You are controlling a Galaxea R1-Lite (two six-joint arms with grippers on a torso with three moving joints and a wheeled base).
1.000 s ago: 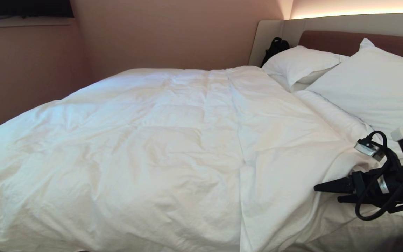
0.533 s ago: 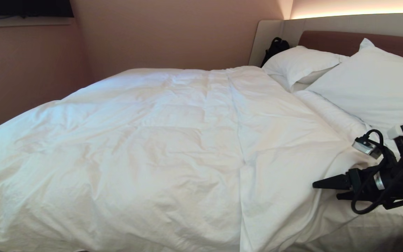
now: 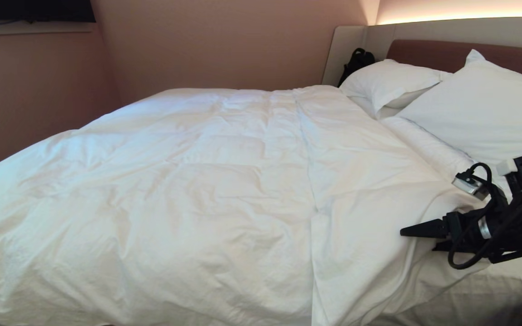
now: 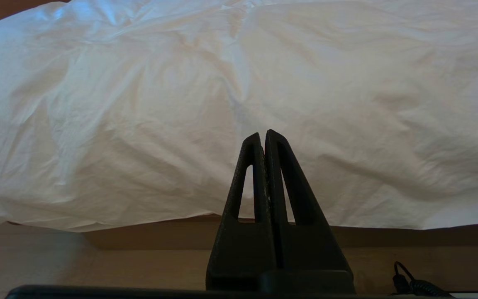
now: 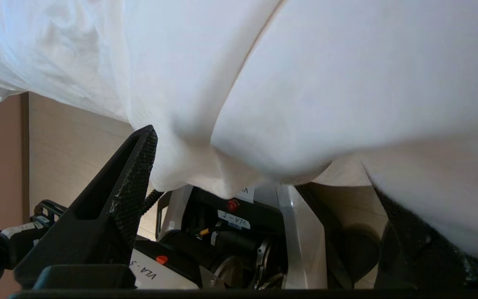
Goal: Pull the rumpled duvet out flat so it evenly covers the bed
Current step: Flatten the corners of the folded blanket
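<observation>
**Reaching in at the duvet's edge, fingers spread**

Spread over most of the bed (image 3: 469, 290): duvet (image 3: 206, 190), white, puffy and finely creased, with one long crease running from the pillow end toward the near edge. Draped over the near side of the mattress, hanging just above the brown base in the left wrist view. Rolled into a thick fold at the head end, just below two white pillows (image 3: 483, 108) leaning on the brown and beige headboard (image 3: 424, 50). Bare sheet showing at the near right corner, beside the duvet's slanting edge.

Right gripper (image 3: 419, 240) at the right of the head view, held low and slanting downward over that bare sheet, pointing toward the duvet's edge. Fingers released and set wide apart; in the right wrist view, a hanging bulge of white cloth between them, lying against one finger and not pinched.

Left gripper (image 4: 262, 135) parked low before the bed's near side, aimed at the overhanging duvet, well apart from it. Fingers clenched tight together, grasping nothing.

Black bag (image 3: 356, 61) at the far corner, beside the headboard.
</observation>
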